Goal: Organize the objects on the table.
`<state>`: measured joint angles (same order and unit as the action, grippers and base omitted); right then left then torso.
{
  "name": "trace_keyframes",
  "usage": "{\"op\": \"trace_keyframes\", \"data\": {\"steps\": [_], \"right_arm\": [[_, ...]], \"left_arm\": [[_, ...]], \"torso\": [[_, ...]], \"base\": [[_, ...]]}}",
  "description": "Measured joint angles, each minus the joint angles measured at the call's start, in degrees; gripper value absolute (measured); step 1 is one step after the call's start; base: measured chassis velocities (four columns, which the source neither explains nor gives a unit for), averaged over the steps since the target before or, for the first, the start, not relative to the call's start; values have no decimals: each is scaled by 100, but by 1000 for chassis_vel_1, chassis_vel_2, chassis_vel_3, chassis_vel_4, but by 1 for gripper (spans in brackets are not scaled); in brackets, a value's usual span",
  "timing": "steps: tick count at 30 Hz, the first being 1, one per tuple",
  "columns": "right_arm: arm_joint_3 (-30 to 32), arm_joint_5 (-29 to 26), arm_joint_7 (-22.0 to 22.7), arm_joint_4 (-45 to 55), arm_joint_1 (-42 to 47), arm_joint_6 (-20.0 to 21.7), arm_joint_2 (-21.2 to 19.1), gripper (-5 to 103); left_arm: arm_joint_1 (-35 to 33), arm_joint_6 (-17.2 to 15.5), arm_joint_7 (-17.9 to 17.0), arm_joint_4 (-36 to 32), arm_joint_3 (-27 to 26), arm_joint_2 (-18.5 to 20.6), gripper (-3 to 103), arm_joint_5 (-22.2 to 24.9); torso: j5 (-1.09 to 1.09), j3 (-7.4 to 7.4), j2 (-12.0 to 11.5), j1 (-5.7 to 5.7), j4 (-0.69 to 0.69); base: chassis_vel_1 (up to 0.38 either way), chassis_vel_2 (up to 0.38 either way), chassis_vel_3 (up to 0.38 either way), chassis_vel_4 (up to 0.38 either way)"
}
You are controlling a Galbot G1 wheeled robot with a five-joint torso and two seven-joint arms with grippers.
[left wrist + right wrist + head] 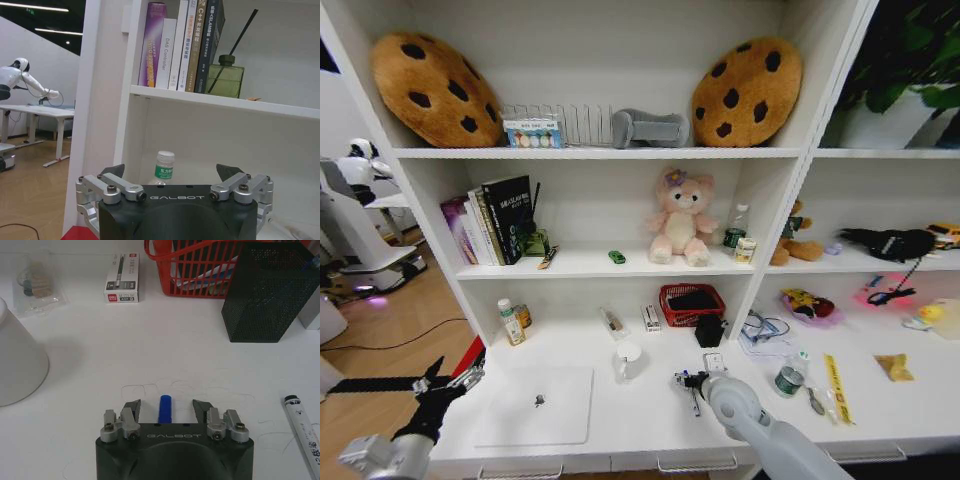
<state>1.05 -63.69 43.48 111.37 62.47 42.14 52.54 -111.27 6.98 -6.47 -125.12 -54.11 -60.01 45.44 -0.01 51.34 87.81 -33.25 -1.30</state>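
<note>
A blue-capped pen [165, 409] lies on the white table [640, 425] between the fingers of my right gripper [166, 409], which is open around it without touching. In the head view that right gripper [688, 381] is low over the middle of the table. A black-capped marker [301, 430] lies just beside it. The silver laptop [535, 405] lies shut at the front left. My left gripper [450, 384] hovers open and holds nothing off the table's left end, facing the green-labelled bottle [164, 166]. That bottle [509, 322] stands at the back left. A tiny green toy [617, 257] sits on the shelf above.
A white cup [628, 355] stands left of my right gripper. Behind it are a pen box [122, 277], a red basket [200, 265] and a black mesh holder [270, 295]. Small items litter the table's right side. Shelves with books [180, 45] rise behind.
</note>
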Motion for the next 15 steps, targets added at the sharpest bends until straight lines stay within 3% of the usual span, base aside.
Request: {"op": "trace_keyframes", "data": {"steps": [1, 8, 13, 15], "right_arm": [[0, 0, 0, 0, 0, 0, 0, 64], [19, -1, 102, 48, 112, -15, 80, 32], [56, -39, 114, 66, 146, -15, 78, 20], [78, -57, 114, 72, 161, -15, 74, 10]], "left_arm": [[0, 0, 0, 0, 0, 0, 100, 0], [0, 0, 0, 0, 0, 0, 100, 0], [0, 0, 0, 0, 0, 0, 100, 0], [0, 0, 0, 0, 0, 0, 100, 0]], "torso": [[0, 0, 0, 0, 0], [0, -1, 1, 0, 0], [1, 0, 2, 1, 0], [2, 0, 1, 0, 0]], "base": [[0, 0, 0, 0], [0, 0, 0, 0], [0, 0, 0, 0], [0, 0, 0, 0]]}}
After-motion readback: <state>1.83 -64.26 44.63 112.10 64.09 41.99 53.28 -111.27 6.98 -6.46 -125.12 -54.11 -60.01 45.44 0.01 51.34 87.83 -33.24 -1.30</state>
